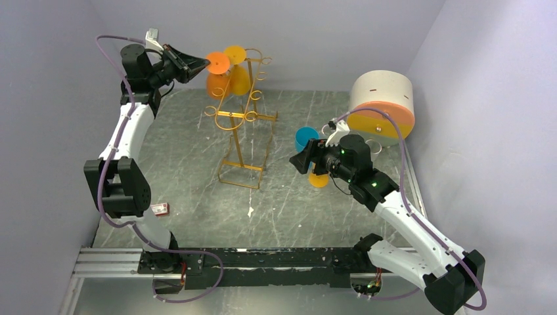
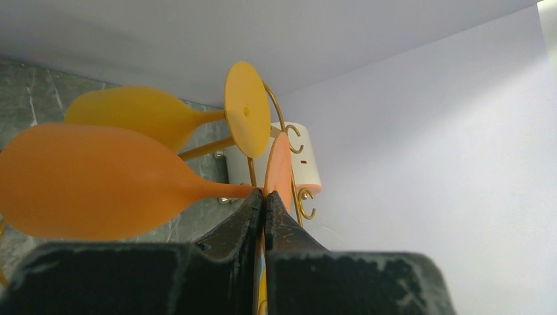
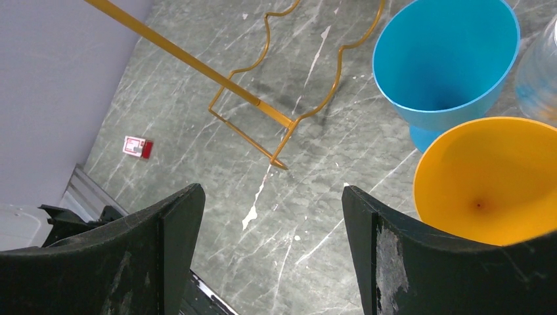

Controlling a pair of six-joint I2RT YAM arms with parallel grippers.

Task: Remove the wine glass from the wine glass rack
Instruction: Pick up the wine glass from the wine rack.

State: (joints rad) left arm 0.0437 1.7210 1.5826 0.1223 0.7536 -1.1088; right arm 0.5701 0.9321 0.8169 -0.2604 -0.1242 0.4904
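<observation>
The orange wine glass (image 2: 92, 180) hangs bowl-down from the top hooks of the wine glass rack (image 1: 242, 116), beside a yellow wine glass (image 2: 131, 111). The left gripper (image 2: 264, 197) is clamped on its foot. The right gripper (image 3: 270, 191) hangs with fingers apart, above a blue cup (image 3: 446, 59) and an orange cup (image 3: 486, 177) on the surface (image 1: 184, 164).

I can read no text, number or brand anywhere. A small red-and-white card (image 1: 160, 209) lies well apart from the wine glass rack (image 1: 244, 117), near-left of its base. Its print is too small to read.
</observation>
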